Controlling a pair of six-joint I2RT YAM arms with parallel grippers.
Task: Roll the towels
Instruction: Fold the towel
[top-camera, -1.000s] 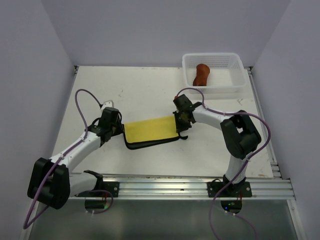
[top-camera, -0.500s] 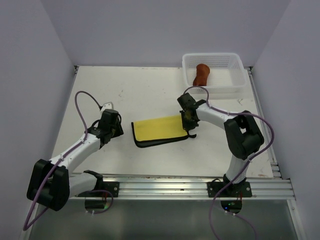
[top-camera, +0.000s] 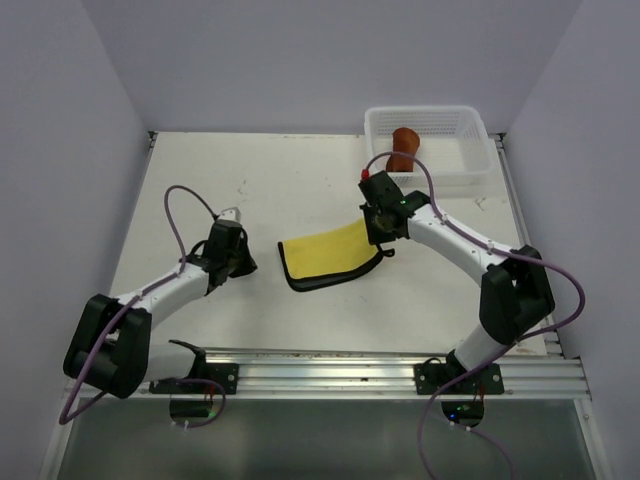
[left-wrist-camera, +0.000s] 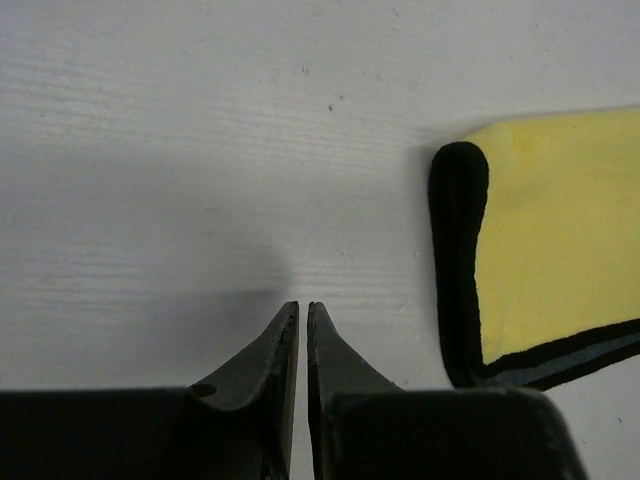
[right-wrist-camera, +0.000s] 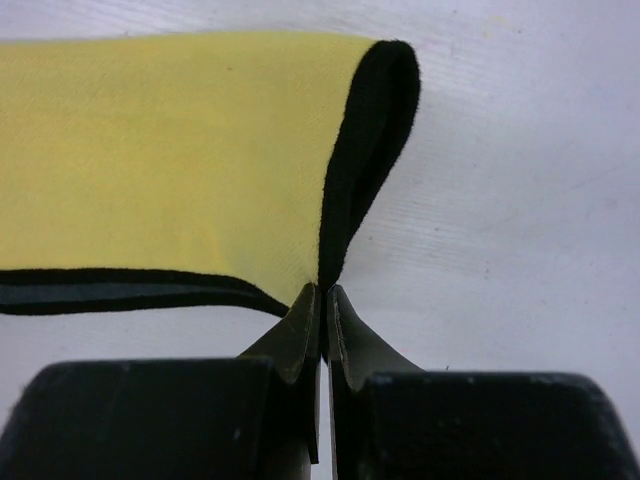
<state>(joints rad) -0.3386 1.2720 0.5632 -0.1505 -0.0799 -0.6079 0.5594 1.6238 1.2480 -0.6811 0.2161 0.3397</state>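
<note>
Left gripper (left-wrist-camera: 303, 312) hovered low over bare tabletop (left-wrist-camera: 150, 120), jaws almost pressed together on nothing, near the yellow towel (top-camera: 325, 255). Right gripper (right-wrist-camera: 325, 295) pinched that towel's edge; cloth's right end was lifted off the table, doubled, unrolled. Judged step: starting the yellow roll. Next move calls for turning the pinched edge over evenly (left gripper could steady). Rust-brown towel (top-camera: 404, 148) lay rolled in the basket (top-camera: 430, 112); nothing obstructed.

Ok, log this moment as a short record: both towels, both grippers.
yellow towel: folded, mid-table, right end lifted off the table
rust-brown towel: looks rolled, inside the white basket
right gripper: shut on the yellow towel's dark-edged end
left gripper: nearly closed, empty, over bare table, apart from the towel's other end
</note>
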